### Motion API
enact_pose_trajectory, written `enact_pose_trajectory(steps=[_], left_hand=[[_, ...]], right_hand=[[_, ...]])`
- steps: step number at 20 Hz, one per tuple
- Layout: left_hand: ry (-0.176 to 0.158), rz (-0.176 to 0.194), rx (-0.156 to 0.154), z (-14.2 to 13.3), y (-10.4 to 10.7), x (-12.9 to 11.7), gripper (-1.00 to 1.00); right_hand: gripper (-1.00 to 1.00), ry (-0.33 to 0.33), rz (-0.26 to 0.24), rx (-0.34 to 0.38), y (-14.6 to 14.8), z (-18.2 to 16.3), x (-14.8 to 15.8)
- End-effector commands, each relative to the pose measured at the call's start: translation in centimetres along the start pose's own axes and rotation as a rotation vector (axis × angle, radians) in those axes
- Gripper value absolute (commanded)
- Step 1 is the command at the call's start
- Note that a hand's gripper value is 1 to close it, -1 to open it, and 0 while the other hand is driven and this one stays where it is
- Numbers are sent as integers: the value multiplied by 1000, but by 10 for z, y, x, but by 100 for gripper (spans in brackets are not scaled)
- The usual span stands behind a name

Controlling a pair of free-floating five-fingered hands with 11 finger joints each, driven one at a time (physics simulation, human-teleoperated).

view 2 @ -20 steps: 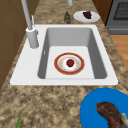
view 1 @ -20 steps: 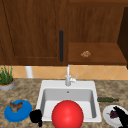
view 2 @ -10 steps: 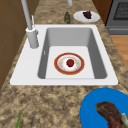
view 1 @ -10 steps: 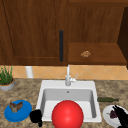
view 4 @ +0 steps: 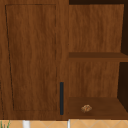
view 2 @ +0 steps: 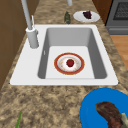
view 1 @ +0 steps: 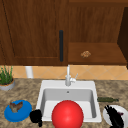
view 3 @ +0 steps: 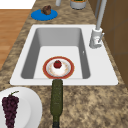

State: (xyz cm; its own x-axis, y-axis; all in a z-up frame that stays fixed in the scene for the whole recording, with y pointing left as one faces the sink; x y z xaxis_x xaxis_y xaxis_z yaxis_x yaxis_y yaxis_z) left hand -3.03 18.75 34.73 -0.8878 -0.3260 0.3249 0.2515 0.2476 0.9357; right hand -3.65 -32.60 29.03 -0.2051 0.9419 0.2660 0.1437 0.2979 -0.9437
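- Nothing is shifting since the earlier frames: both hands and all the things are sitting where they were.
- Left robot hand (view 1: 36, 116) is hovering at the sink's (view 1: 45, 85) front left corner, just beside the blue plate (view 1: 22, 113); its fingers are looking curled together, gripping nothing.
- Right robot hand (view 1: 113, 116) is hanging over the white plate (view 1: 107, 117) at the front right, fingers spread straight and apart.
- Grapes (view 3: 10, 106) are lying on that white plate, with a dark green bottle (view 3: 56, 98) lying on the tabletop (view 3: 95, 105) just beside it.
- Brown food (view 1: 15, 106) is sitting on the blue plate.
- Inside the sink, a red-rimmed plate (view 2: 69, 63) is carrying a small red fruit (view 2: 70, 62).
- Big red ball (view 1: 67, 114) is showing in front of the sink in the front view.
- Small brown item (view 4: 86, 108) is resting on the open cabinet shelf (view 4: 100, 110) above.
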Motion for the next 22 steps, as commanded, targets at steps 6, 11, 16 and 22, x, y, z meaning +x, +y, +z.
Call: enact_pose_trajectory(steps=[6, 11, 16, 22], left_hand=[[0, 0, 0, 0, 0, 0, 0], [0, 0, 0, 0, 0, 0, 0], [0, 0, 0, 0, 0, 0, 0], [0, 0, 0, 0, 0, 0, 0]], right_hand=[[-100, 2, 146, 25, 11, -6, 39], [-100, 5, 200, 4, 10, -9, 47], [-100, 11, 249, 25, 10, -12, 54], [-100, -17, 307, 9, 12, -13, 59]])
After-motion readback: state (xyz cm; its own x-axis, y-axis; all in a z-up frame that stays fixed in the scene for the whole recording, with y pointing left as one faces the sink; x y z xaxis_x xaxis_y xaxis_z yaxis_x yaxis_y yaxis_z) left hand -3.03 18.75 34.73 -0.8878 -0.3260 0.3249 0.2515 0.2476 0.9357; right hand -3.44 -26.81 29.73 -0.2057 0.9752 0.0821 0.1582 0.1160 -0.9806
